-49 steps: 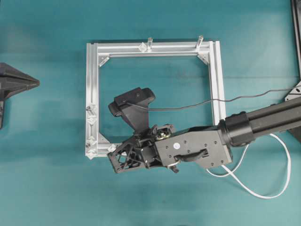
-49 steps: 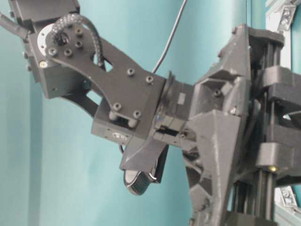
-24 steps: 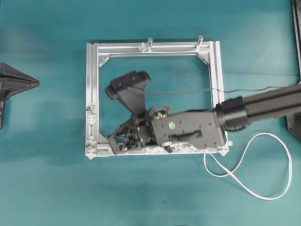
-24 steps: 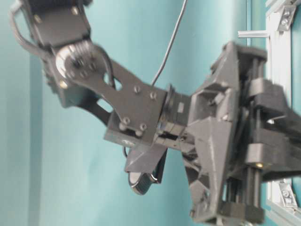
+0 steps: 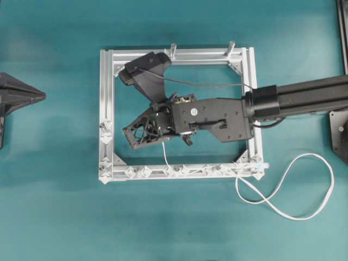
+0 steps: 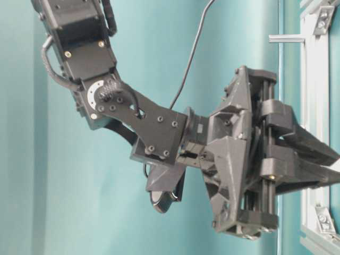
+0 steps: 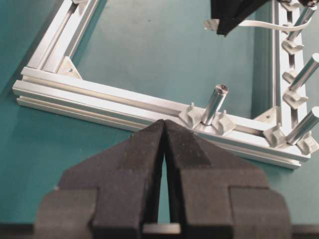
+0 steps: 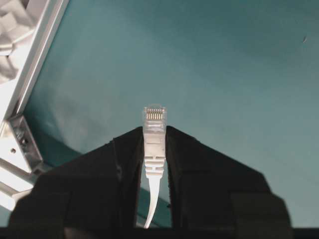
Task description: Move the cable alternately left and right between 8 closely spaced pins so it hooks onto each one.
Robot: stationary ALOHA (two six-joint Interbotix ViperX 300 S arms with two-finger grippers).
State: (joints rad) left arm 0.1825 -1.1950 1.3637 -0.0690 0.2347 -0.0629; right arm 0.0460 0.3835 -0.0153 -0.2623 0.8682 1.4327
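The cable's white plug [image 8: 154, 124] is pinched between my right gripper's [image 8: 154, 133] jaws, tip sticking out ahead. In the overhead view the right gripper [image 5: 128, 132] hovers inside the silver frame [image 5: 106, 92], toward its left side. From it the cable [image 5: 165, 157] drops to the bottom bar and runs along the row of pins [image 5: 185, 171] to the right corner, then loops on the table [image 5: 296, 216]. My left gripper [image 7: 164, 123] is shut and empty, outside the frame's left bar [image 5: 32, 97]. The cable [image 7: 256, 23] also shows in the left wrist view.
Two slim upright posts [image 5: 173, 50] [image 5: 231, 48] stand on the frame's far bar. More studs sit on the left bar [image 5: 105, 133]. A post [image 7: 214, 103] stands just ahead of the left gripper. A thin dark robot wire [image 5: 206, 84] crosses the frame.
The right gripper, holding the plug, has moved from in front of the bottom bar, over it and into the frame's interior, drawing the cable across the bar. The left gripper has not moved.
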